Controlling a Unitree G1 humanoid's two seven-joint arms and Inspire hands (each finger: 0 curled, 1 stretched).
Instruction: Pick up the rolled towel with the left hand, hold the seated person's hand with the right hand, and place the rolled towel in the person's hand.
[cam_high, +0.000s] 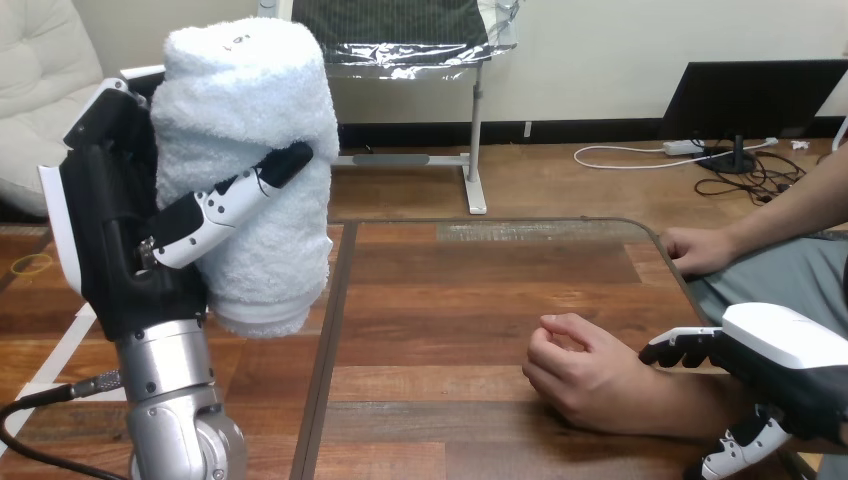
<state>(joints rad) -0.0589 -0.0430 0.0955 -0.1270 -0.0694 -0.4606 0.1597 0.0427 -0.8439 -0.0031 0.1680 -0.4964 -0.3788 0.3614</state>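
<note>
- Rolled towel (250, 150) stands upright, clasped by left robot hand (110, 250), well left of person's fist (575, 365).
- Right robot hand (790, 355) is open at person's wrist (665, 400) just right of that fist.

On the table (450, 300): person's near hand (580, 375), curled in over its palm, little gap there. Left of it: bare wood, open all the way to the towel (250, 170), well apart, gripped upright in the left hand (120, 230). Beyond it: bare wood again, open to the far edge. Beyond and to its right: person's far hand (700, 248) on the table's edge, near, narrowing that side. Right of it: closed off by the wrist and by the right hand (770, 370) at the forearm. Above it: free.
</note>
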